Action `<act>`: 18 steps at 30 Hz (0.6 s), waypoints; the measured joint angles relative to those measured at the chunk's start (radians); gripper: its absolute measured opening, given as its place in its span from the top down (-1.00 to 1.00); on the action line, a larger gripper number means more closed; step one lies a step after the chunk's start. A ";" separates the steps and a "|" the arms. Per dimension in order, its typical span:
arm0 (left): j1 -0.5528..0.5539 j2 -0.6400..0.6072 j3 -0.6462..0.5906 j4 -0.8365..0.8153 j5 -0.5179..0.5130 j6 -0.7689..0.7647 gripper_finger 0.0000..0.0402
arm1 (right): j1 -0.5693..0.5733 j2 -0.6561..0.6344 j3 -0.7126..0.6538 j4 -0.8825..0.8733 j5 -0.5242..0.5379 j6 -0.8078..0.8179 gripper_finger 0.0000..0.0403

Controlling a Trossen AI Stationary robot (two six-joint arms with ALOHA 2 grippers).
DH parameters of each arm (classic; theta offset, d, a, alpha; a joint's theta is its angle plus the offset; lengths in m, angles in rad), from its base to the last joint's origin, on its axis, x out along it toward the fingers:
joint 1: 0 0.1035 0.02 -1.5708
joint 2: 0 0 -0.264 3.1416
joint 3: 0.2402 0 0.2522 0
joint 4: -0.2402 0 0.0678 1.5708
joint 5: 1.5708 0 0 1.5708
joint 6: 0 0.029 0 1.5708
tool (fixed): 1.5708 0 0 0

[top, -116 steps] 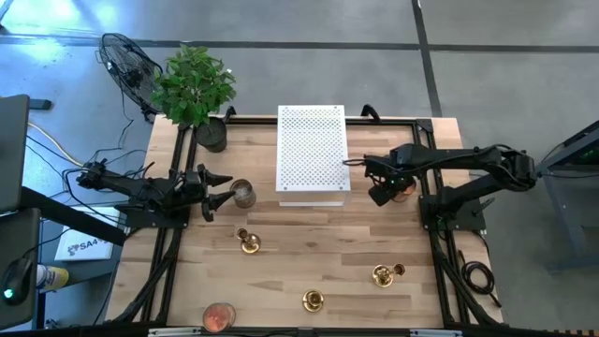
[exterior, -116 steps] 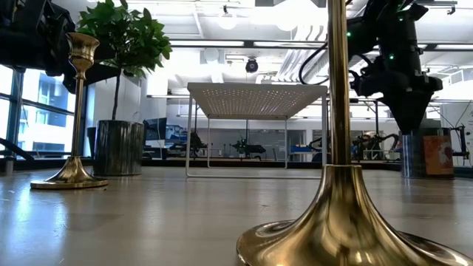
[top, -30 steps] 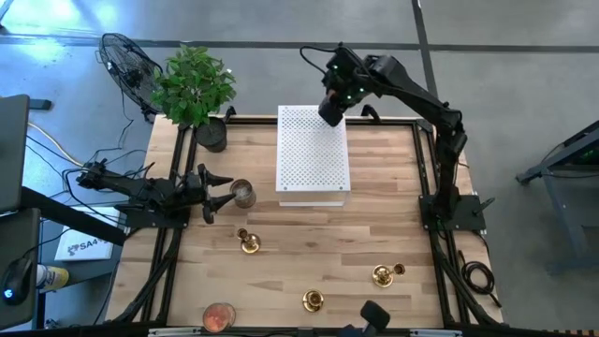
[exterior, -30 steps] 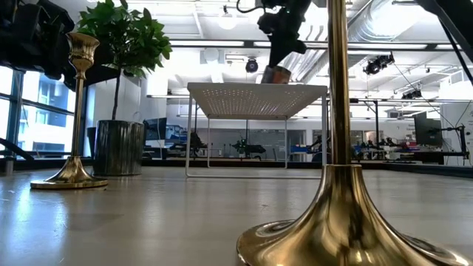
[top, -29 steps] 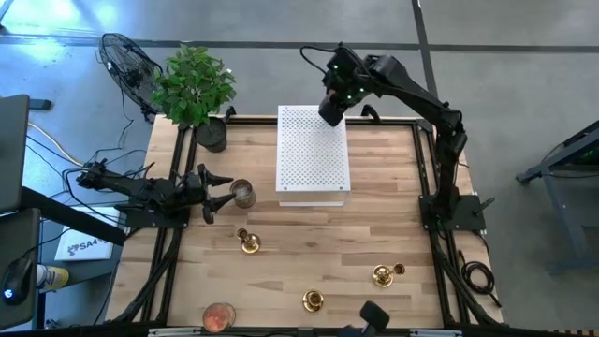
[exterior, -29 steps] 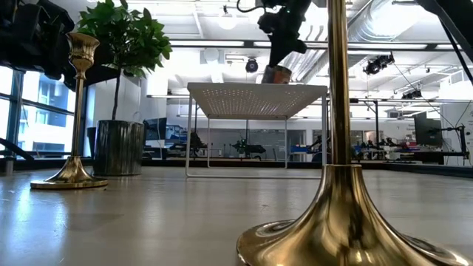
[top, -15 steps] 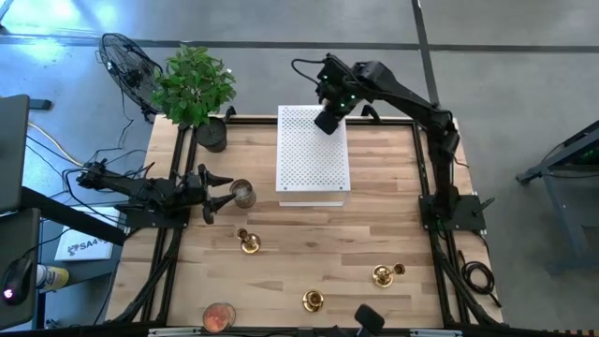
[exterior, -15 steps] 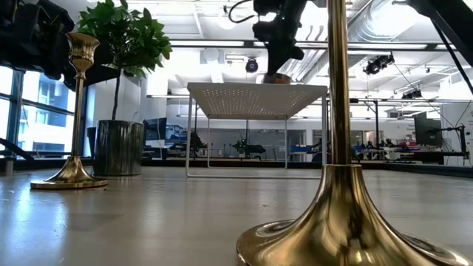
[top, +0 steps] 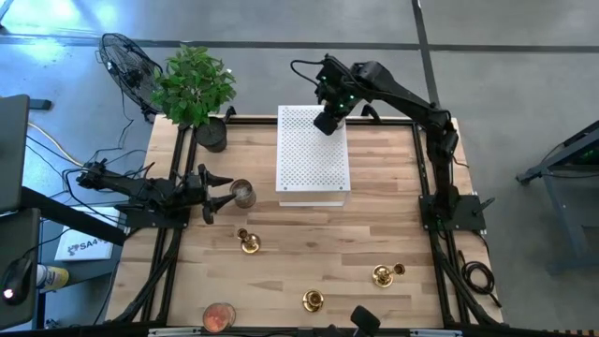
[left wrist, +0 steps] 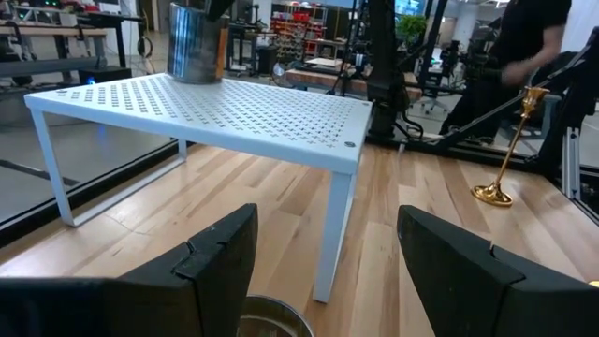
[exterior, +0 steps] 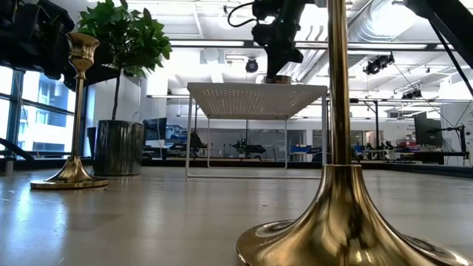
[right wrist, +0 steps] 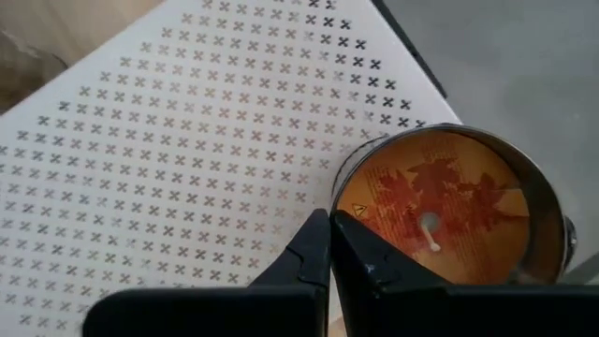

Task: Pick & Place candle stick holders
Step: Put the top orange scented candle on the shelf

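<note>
Overhead, table-level and wrist views

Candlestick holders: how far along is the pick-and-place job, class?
Done: a candle tin sits on the white shelf. In hand: the shut right gripper is at its rim. Left: three candlestick holders stand untouched on the table; the open left gripper waits.

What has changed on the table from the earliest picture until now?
The right gripper carried a candle tin from the table's right side, near its arm's base, to the far right corner of the white perforated shelf; its fingers are shut on the tin's rim. Unchanged: the left gripper by the metal tin, and the three candle stick holders.
</note>
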 joint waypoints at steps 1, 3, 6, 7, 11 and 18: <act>0.000 0.000 0.000 0.000 0.000 0.000 -0.26 | 0.001 0.000 0.000 0.000 -0.001 0.000 1.00; 0.000 0.000 0.000 0.000 0.000 0.000 -0.26 | 0.002 0.000 0.000 0.000 0.000 0.000 1.00; 0.000 0.000 0.000 0.000 0.000 0.001 -0.26 | 0.002 0.000 0.000 0.000 -0.001 0.000 1.00; 0.000 0.000 0.000 0.000 0.000 0.001 -0.26 | 0.002 0.000 0.000 0.000 -0.001 -0.004 1.00; 0.000 0.000 0.000 0.000 0.001 0.002 -0.26 | 0.002 0.001 0.000 0.006 -0.019 -0.016 1.00; 0.000 0.000 0.000 -0.001 0.001 0.002 -0.26 | 0.002 0.002 0.000 0.021 -0.032 -0.034 1.00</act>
